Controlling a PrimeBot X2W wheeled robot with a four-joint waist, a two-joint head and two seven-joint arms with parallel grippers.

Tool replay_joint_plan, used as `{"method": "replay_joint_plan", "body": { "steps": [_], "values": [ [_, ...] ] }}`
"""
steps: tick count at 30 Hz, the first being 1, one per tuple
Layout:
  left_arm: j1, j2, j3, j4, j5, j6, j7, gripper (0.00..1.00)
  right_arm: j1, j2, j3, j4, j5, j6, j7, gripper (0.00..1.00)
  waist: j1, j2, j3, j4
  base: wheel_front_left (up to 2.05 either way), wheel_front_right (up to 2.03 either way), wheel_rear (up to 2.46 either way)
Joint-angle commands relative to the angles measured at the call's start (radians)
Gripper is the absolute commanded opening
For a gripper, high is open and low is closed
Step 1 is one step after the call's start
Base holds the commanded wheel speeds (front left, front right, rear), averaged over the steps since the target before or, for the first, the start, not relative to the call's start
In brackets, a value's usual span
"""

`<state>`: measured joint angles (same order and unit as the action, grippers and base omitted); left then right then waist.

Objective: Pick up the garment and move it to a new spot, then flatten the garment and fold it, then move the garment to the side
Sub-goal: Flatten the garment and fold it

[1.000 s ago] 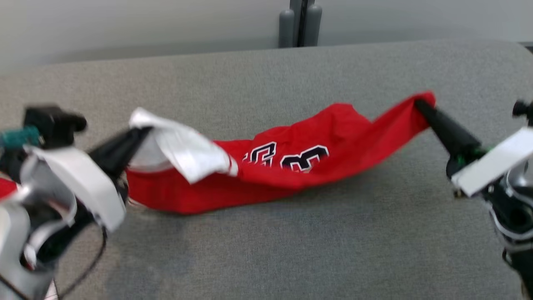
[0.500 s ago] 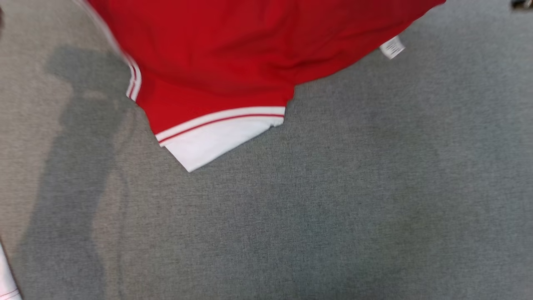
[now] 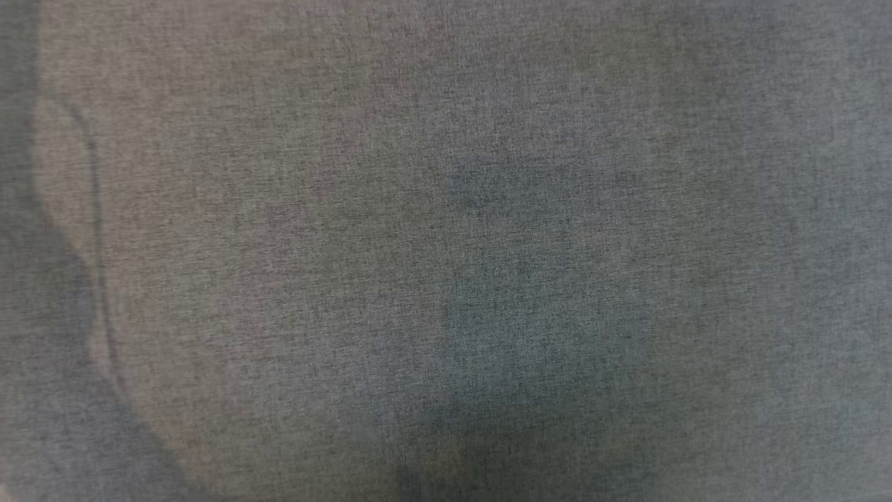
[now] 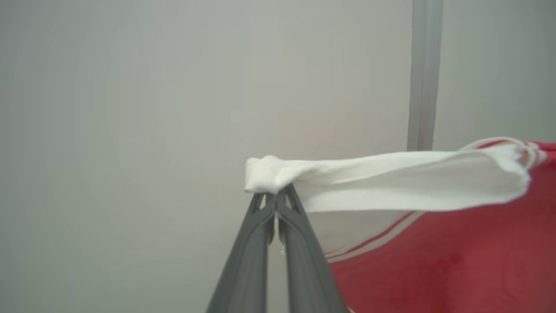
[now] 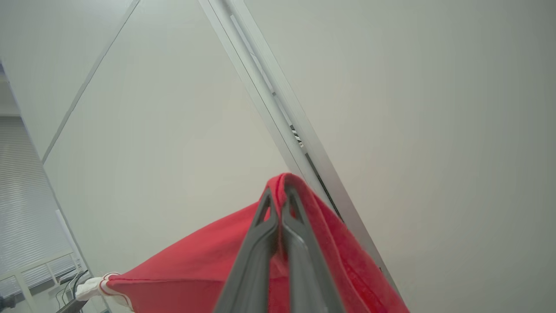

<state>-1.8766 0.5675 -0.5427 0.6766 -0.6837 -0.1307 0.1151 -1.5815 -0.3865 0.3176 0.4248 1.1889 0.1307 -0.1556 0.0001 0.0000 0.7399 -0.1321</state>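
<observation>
You're mid-move: the garment (image 5: 195, 269) hangs aloft, left fingers (image 4: 254, 243) pinched shut on its white sleeve (image 4: 391, 178), right fingers (image 5: 256, 256) closed on a red edge. Next, I'd lower it flat onto the tabletop (image 3: 446, 251).

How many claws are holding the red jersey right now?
2. The left claw pinches the red-and-white fabric jersey by its white sleeve; the right claw pinches a red edge of it.

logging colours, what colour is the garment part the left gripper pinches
White, the sleeve end of the red fabric garment; clearest in left wrist view.
</observation>
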Motion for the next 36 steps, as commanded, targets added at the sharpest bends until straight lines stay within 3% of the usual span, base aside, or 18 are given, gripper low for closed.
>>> {"method": "replay_joint_plan", "body": {
  "steps": [1, 7, 13, 16, 22, 26, 36],
  "values": [
    [-0.059, -0.009, 0.005, 0.032, 0.01, 0.0, -0.058, 0.0, -0.04, -0.015, -0.006, 0.012, 0.008, 0.0, -0.038, 0.0, -0.0001, 0.0, 0.023, -0.009, 0.0, 0.0, 0.0],
    [-0.152, -0.07, -0.019, 0.135, -0.02, 0.0, -0.181, 0.0, -0.096, -0.038, 0.004, 0.06, 0.009, 0.0, -0.098, 0.0, -0.0001, 0.0, 0.011, 0.005, 0.0, 0.0, 0.0],
    [-0.116, -0.074, -0.084, 0.209, -0.092, 0.0, -0.148, 0.0, -0.042, -0.062, 0.088, 0.129, 0.038, 0.0, -0.089, 0.0, -0.0001, 0.0, 0.005, 0.021, 0.0, 0.0, 0.0],
    [-0.048, -0.066, -0.159, 0.215, -0.141, 0.0, -0.044, 0.0, 0.0, -0.071, 0.148, 0.159, 0.051, 0.0, -0.062, 0.0, -0.0001, 0.0, -0.001, 0.03, 0.0, 0.0, 0.0],
    [0.077, 0.005, -0.285, 0.152, -0.283, 0.0, 0.19, 0.0, 0.094, -0.111, 0.272, 0.188, 0.081, 0.0, 0.017, 0.0, -0.0001, 0.0, -0.029, 0.041, 0.0, 0.0, 0.0],
    [0.129, 0.043, -0.326, 0.112, -0.355, 0.0, 0.275, 0.0, 0.134, -0.138, 0.32, 0.184, 0.106, 0.0, 0.063, 0.0, -0.0001, 0.0, -0.055, 0.046, 0.0, 0.0, 0.0],
    [0.371, 0.173, -0.483, -0.1, -0.569, 0.0, 0.587, 0.0, 0.298, -0.182, 0.506, 0.185, 0.187, 0.0, 0.3, 0.0, -0.0001, 0.0, -0.231, 0.046, 0.0, 0.0, 0.0]
  ]
}}
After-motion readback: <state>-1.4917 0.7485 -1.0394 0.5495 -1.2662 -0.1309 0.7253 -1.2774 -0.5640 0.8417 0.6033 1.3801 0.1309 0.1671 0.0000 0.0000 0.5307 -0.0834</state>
